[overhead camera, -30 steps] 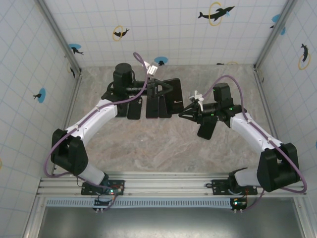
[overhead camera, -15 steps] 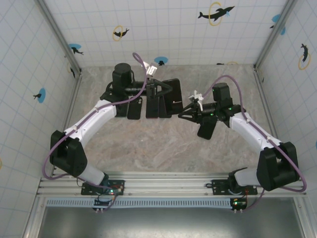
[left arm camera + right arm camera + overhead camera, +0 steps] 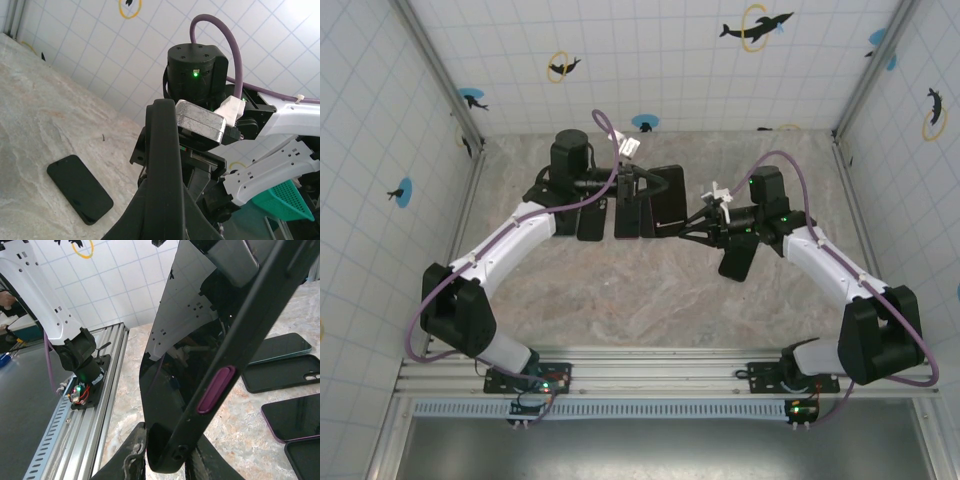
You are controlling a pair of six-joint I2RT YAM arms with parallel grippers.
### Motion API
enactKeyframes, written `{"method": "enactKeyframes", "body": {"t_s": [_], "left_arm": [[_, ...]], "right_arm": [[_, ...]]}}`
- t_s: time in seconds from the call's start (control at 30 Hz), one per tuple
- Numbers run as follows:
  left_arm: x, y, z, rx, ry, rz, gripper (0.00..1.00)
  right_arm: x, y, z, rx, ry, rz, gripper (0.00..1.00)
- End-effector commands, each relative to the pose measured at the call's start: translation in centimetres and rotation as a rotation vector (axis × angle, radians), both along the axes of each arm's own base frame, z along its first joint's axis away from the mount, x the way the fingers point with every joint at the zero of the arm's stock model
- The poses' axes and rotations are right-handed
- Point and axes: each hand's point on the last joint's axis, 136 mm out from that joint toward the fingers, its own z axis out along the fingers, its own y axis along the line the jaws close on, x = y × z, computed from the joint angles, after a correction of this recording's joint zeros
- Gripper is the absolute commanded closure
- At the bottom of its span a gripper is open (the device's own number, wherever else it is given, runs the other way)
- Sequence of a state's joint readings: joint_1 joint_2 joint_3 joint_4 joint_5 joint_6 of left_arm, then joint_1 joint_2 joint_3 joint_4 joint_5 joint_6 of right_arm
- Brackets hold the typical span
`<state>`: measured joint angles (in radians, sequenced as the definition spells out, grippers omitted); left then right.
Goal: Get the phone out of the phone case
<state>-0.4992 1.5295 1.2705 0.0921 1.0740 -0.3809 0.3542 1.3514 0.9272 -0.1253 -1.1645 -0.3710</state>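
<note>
Left gripper [image 3: 162, 207], clamped tight on one edge of the dark rubbery phone case [image 3: 162, 145], holds it edge-up off the table. Right gripper [image 3: 167, 462], jaws narrow, pinches the opposite lower corner, so both arms touch it. The long axis rises away from the right fingers. The glossy black phone [image 3: 175, 370] sits inside the case, whose rim carries a purple side button [image 3: 216, 389].

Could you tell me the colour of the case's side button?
Purple side button; right wrist view shows it best.
</note>
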Motion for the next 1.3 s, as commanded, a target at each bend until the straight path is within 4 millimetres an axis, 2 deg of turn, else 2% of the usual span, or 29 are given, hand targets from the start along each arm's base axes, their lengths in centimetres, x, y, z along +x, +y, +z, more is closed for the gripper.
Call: {"method": "enactKeyframes", "body": {"t_s": [0.0, 0.27, 0.7, 0.83, 0.97, 1.27], "left_arm": [[-0.8, 0.1, 1.9, -0.035, -0.075, -0.022, 1.00], [-1.0, 0.1, 2.3, -0.058, -0.065, -0.034, 1.00], [-1.1, 0.1, 2.8, -0.074, -0.065, -0.033, 1.00], [-1.2, 0.1, 2.6, -0.072, -0.054, -0.035, 1.00], [-1.2, 0.2, 2.8, -0.075, -0.058, -0.032, 1.00], [-2.1, 0.1, 2.4, -0.076, 0.040, -0.079, 1.00]], "right_arm": [[-0.3, 0.3, 1.5, 0.024, -0.058, 0.041, 0.77], [-0.5, 0.6, 0.8, -0.004, -0.040, 0.077, 0.81], [-0.8, 1.0, 0.4, -0.017, -0.044, 0.095, 0.75], [-0.7, 1.1, 0.7, -0.008, -0.045, 0.100, 0.79], [-0.7, 1.0, 0.1, -0.025, -0.043, 0.100, 0.83], [0.6, 0.9, 0.6, -0.074, -0.144, 0.041, 0.89]]}}
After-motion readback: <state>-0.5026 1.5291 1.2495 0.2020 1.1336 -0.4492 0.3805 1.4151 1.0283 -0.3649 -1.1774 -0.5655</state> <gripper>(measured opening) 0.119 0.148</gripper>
